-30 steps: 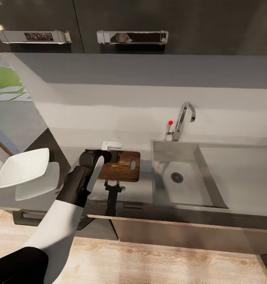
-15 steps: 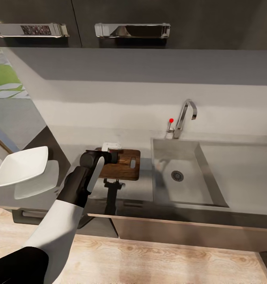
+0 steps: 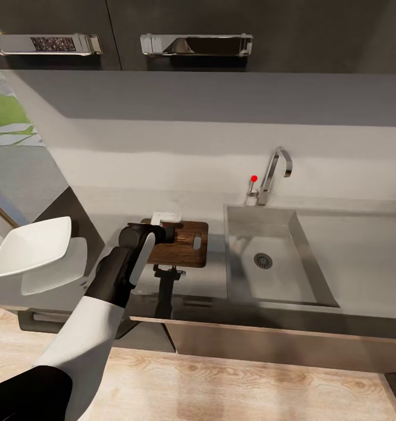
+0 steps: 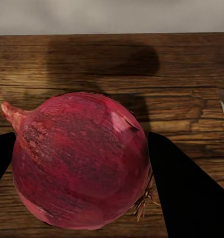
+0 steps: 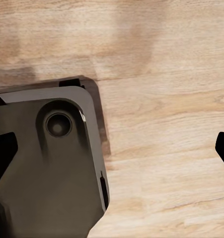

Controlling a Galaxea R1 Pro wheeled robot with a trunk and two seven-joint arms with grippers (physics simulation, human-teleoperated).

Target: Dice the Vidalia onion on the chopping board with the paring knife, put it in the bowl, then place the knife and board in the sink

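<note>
Vidalia onion point(image 4: 79, 161), round, dark red, papery-skinned with stub tip and root hairs, seated between left jaws, black fingers point(image 4: 184, 193) flanking both sides, closed against bulb. Beneath: chopping board point(image 4: 186, 69), brown, coarse grain. Right jaws spread wide over pale wooden floor point(image 5: 171, 124), holding nothing.

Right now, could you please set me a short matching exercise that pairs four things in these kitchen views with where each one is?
Things:
1. Vidalia onion
2. chopping board
3. bowl
4. right gripper

Places:
A. on the countertop, just left of the sink
B. at the far left end of the countertop
C. between the left gripper's fingers, over the board
D. hanging open over the wooden floor

Pairs: 1-C, 2-A, 3-B, 4-D
</note>
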